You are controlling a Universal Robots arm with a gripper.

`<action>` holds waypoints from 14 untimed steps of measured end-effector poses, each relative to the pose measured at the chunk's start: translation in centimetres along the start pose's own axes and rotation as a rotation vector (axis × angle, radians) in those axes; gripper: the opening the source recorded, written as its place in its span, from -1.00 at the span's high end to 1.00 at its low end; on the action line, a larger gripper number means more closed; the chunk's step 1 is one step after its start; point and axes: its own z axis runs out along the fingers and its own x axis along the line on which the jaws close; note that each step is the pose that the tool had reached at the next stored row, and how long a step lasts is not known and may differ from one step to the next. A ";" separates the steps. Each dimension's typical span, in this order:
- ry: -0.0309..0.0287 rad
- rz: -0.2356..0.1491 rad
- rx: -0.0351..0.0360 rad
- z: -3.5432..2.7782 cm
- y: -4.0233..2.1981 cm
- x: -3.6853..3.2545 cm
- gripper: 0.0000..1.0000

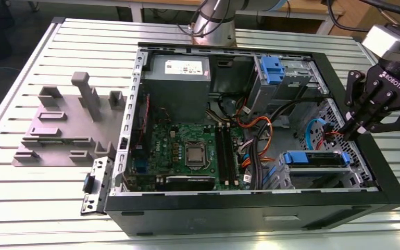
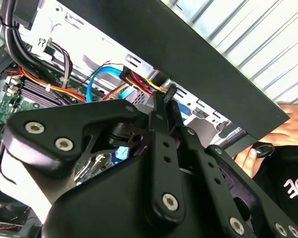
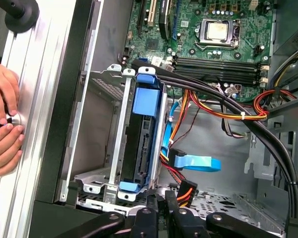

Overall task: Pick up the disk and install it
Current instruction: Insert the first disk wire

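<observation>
The disk (image 1: 316, 159) sits edge-up in the metal drive cage at the near right corner of the open computer case (image 1: 255, 208), its blue side rails showing. In the first wrist view the disk (image 3: 141, 144) stands between the cage walls, with a blue tab at each end. My gripper (image 1: 348, 133) hangs above the case's right wall, just beyond the cage on the exterior view's right. Its fingers (image 2: 164, 99) are nearly closed. The same nearly closed gripper (image 3: 161, 203) hovers apart from the disk, near orange and blue cables.
A tall blue clip (image 1: 272, 70) sits in the upper bay, next to the grey power supply box (image 1: 179, 70). Cable bundles (image 3: 228, 99) cross between motherboard (image 1: 186, 151) and cage. A person's hands (image 3: 2, 124) rest on the table beside the case. A grey fixture (image 1: 68, 125) stands at the exterior view's left.
</observation>
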 end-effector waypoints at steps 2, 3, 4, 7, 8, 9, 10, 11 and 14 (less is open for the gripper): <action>0.0004 0.000 0.0007 0.01 0.00 0.00 0.64; 0.0006 0.000 0.0009 0.01 0.00 0.00 0.64; 0.0007 0.000 0.0010 0.00 0.00 0.00 0.64; 0.0008 0.000 0.0010 -0.04 0.01 0.00 0.64; 0.0011 0.000 0.0010 -0.08 0.01 0.01 0.64; 0.0014 0.000 0.0009 -0.12 0.02 0.01 0.64; 0.0016 0.000 0.0009 -0.15 0.03 0.02 0.64; 0.0020 0.000 0.0008 -0.20 0.03 0.02 0.64; 0.0049 0.001 0.0004 -0.24 0.04 0.03 0.64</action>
